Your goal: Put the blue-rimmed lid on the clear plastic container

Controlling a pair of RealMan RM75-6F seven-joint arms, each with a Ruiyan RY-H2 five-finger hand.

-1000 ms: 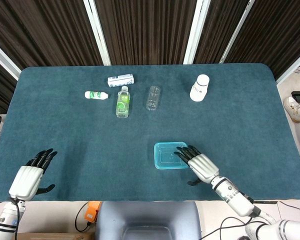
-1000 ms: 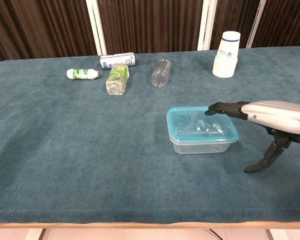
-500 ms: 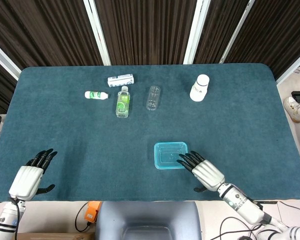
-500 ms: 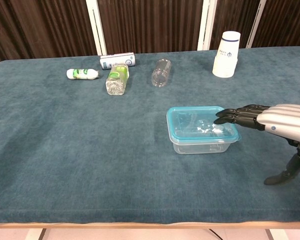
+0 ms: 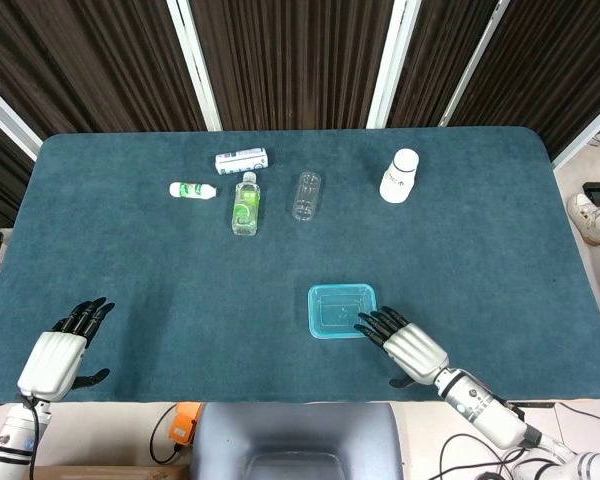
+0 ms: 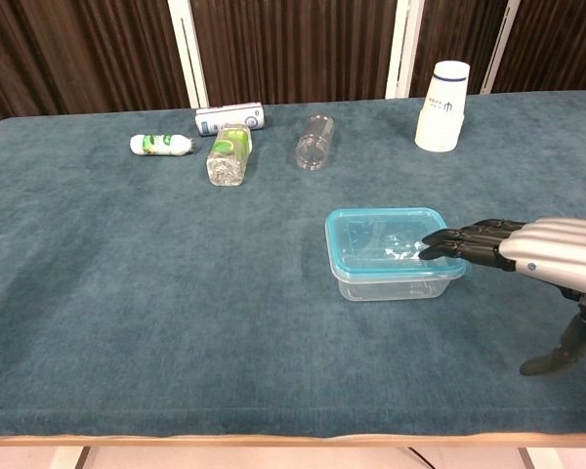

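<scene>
The clear plastic container (image 6: 396,278) stands on the teal-covered desk (image 5: 140,270), in the near half a little right of centre, and the blue-rimmed lid (image 6: 393,240) already lies flat on top of it, its rim following the container's edge all round. The right hand (image 6: 527,246) reaches in from the near right edge, palm down and held level, its fingers stretched out straight side by side with nothing in them; the dark fingertips (image 6: 439,242) sit at the lid's near right corner, and whether they touch the rim or hover just over it cannot be told from either view. The thumb hangs below the palm toward the desk. In the head view the same right hand (image 5: 408,344) lies just beside the lid's (image 5: 342,310) corner. The left hand (image 5: 62,350) hovers near the desk's near left corner, well apart from the container, fingers extended and slightly fanned, holding nothing. Toward the far side lie a small white bottle with a green label (image 5: 193,189), a white can on its side (image 5: 241,160), a clear bottle with green contents (image 5: 245,204) and an empty clear bottle (image 5: 306,195), grouped near one another. A stack of white paper cups stands upside down further right.
</scene>
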